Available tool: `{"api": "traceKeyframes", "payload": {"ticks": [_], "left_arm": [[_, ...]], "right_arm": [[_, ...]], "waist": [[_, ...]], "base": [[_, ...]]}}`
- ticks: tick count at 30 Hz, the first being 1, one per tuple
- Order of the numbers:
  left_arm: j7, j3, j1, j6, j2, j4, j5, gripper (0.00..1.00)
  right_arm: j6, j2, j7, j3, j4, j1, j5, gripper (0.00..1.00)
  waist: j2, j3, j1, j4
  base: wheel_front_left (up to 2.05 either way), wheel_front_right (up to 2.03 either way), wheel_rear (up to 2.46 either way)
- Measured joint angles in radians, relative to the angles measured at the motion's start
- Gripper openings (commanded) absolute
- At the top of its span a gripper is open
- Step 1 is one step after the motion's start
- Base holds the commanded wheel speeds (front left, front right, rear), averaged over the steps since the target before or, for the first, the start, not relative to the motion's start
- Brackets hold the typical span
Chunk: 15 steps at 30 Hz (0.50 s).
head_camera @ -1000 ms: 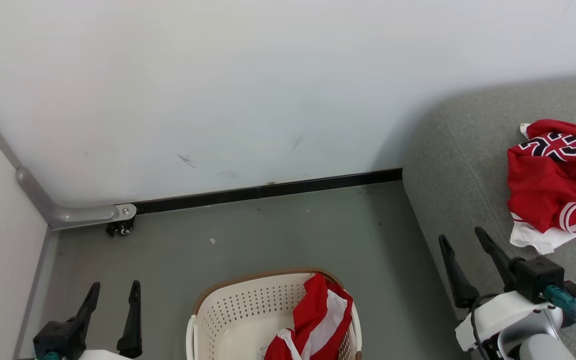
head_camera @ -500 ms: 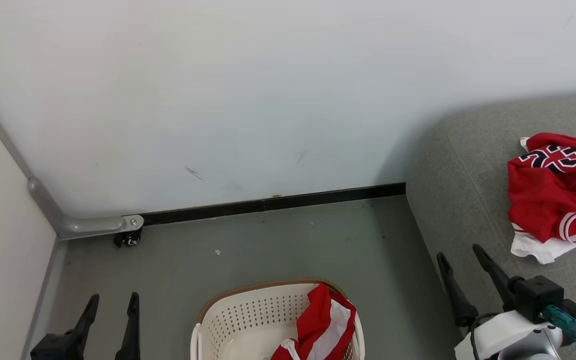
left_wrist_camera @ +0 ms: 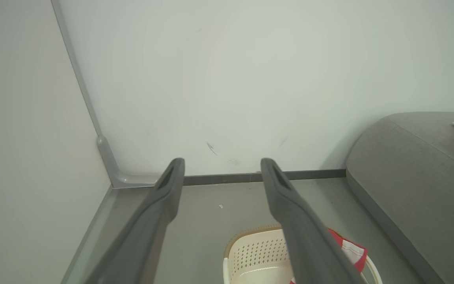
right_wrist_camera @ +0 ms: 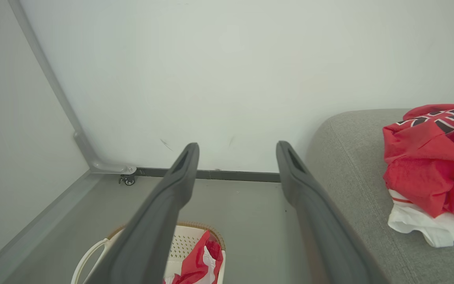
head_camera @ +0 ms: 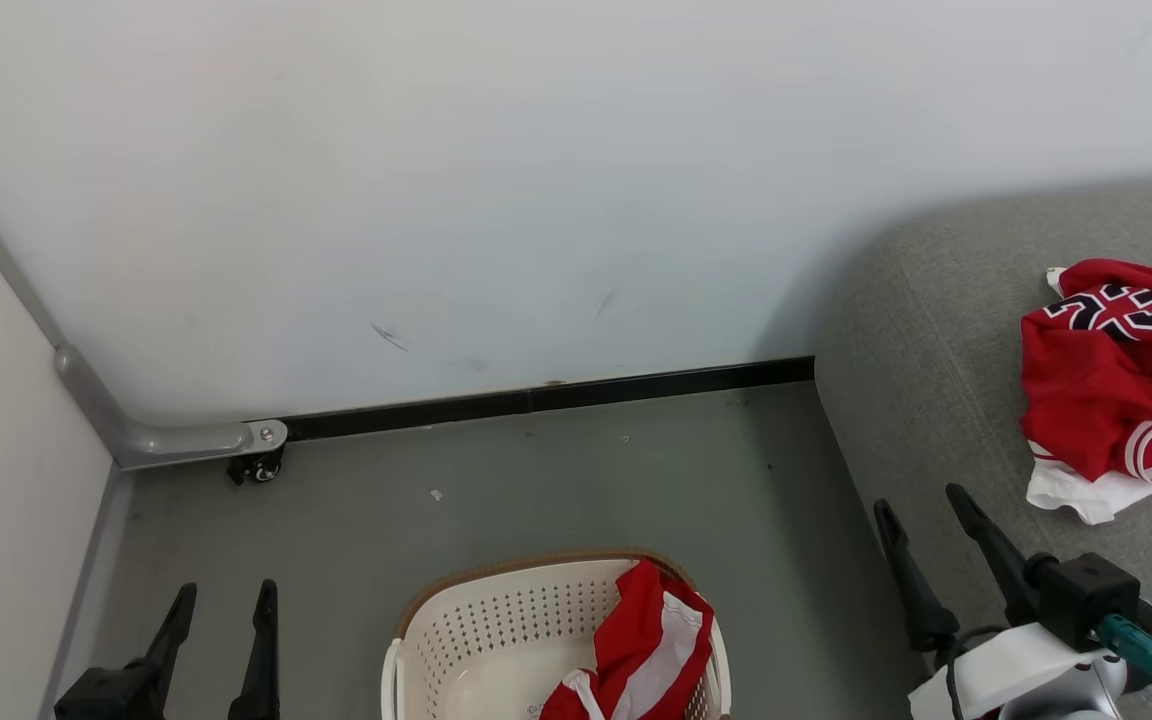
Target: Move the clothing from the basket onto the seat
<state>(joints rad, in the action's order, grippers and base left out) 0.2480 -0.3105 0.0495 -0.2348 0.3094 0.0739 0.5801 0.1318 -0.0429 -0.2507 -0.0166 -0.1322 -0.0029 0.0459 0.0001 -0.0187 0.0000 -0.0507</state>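
Looking down, you see the left tool (head_camera: 226,588) and right tool (head_camera: 918,498) released at the bottom corners. Red clothing (head_camera: 651,640) lies in the basket (head_camera: 496,615) between them; more clothing (head_camera: 1106,390) sits on the seat (head_camera: 926,350), upper right.

The head view's bottom edge cuts off the basket (head_camera: 496,625) and the red garment (head_camera: 651,645) in it. At its right edge the seat (head_camera: 926,350) and the red jersey (head_camera: 1106,400) run out of frame; the jersey covers part of the white fabric (head_camera: 1076,492). In the left wrist view, one finger of the left end effector (left_wrist_camera: 222,163) hides part of the basket's right side.
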Motion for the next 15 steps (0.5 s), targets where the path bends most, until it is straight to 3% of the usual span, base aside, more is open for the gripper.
{"api": "traceKeyframes", "payload": {"ticks": [15], "left_arm": [[0.0,-0.004,-0.001,0.001,0.016,-0.034,-0.011,1.0]], "right_arm": [[0.0,0.0,0.004,0.004,0.052,0.001,0.007,1.0]], "waist": [[0.0,0.042,0.0,0.006]], "base": [[0.0,0.0,0.0]]}}
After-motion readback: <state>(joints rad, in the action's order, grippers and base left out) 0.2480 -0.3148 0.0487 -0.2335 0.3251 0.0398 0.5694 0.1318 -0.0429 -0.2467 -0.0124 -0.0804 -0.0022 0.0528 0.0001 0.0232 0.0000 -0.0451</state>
